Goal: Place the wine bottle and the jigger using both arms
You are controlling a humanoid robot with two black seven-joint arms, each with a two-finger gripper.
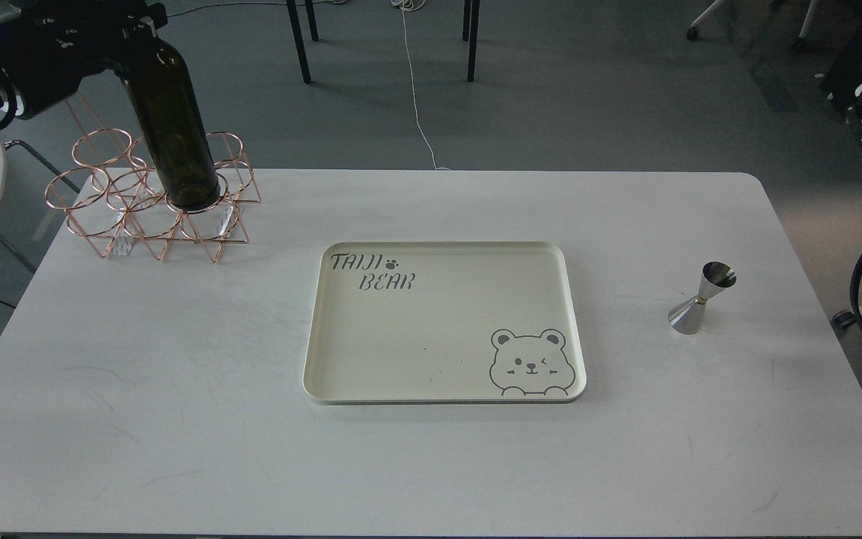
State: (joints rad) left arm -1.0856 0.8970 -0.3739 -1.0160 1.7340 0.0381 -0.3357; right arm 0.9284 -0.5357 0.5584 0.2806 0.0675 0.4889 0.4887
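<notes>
Left claw (139, 26) sits in the upper left of the frame at the neck of the wine bottle (173, 127); it's a dark mass against dark glass, fingers can't be told apart, so can't tell how far open it is, but it has the neck; bottle base is held just over a ring of the copper wire rack (154, 206) at upper left of the worktop (176, 419), leaning slightly; jigger (702, 298) stands upright alone at right of frame, nothing touching it; cream bear tray (442, 389) at centre holds nothing; my read: neither item placed yet, both moves left; right claw not visible, only black cable and hardware at the right edge; bottle top cut off by the left arm.
</notes>
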